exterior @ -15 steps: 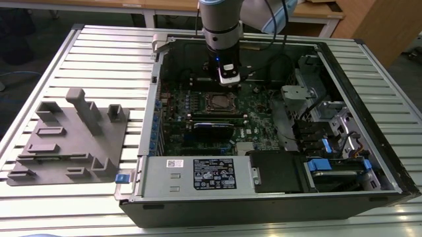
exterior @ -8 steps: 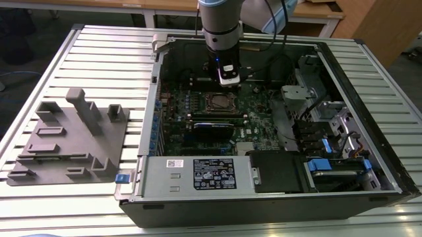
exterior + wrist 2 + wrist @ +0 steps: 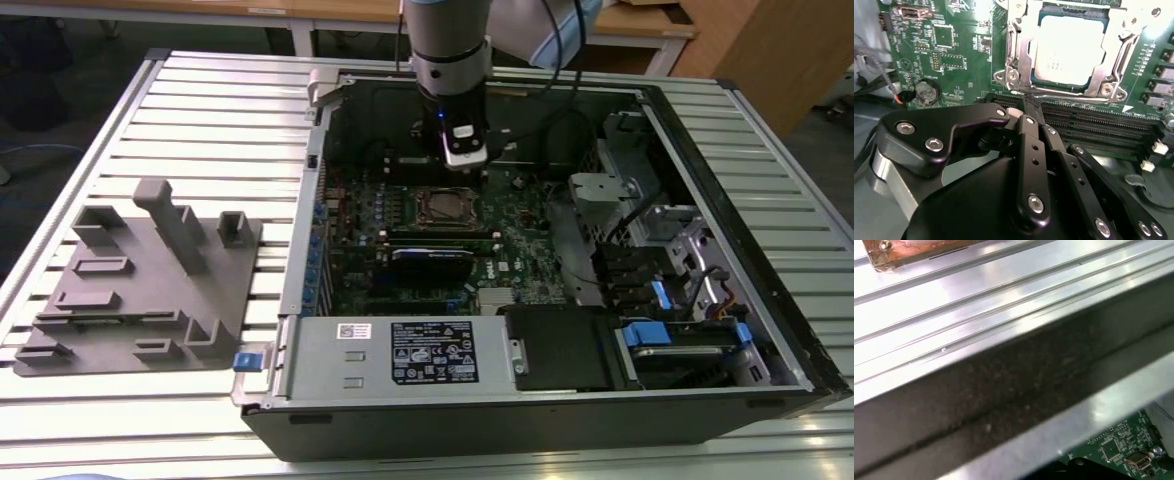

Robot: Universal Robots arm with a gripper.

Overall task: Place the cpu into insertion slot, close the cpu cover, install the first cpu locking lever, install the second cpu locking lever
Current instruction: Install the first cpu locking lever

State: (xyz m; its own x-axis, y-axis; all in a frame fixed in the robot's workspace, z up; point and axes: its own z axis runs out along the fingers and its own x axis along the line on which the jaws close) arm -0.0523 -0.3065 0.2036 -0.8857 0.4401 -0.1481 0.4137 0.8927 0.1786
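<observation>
My gripper [image 3: 1030,102] is clenched on nothing, its fingertips pressed together right at the near edge of the cpu cover [image 3: 1016,47]. Just beyond them the cover lies flat over the cpu [image 3: 1070,47], which already sits in the insertion slot [image 3: 445,207] on the green motherboard [image 3: 949,45]. Socket and chip thus lie straight ahead of my fingertips, deep in the open computer case [image 3: 694,160].

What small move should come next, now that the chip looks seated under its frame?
Probably ease the pincer sideways along the cpu cover edge toward a locking lever. In the second wrist view the cpu lies under the closed cover, and the pincer tip sits at its rim beside the memory slots.
</observation>
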